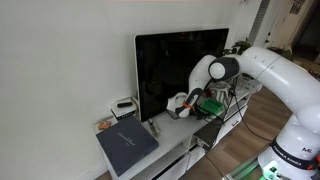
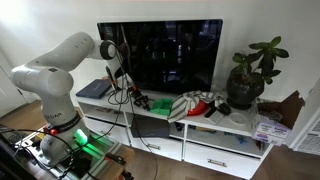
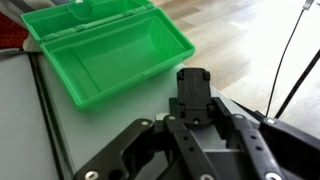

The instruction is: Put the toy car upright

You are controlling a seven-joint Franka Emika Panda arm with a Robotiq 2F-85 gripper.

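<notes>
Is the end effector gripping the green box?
No, in the wrist view the green box lies clear of the end effector, which is partly open.

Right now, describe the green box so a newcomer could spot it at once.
Find the black TV on the white console; the open box sits on the console in front of the screen's lower edge. It is the only bright green plastic thing there, unlike the flat dark grey book and the small white-and-black box.
</notes>
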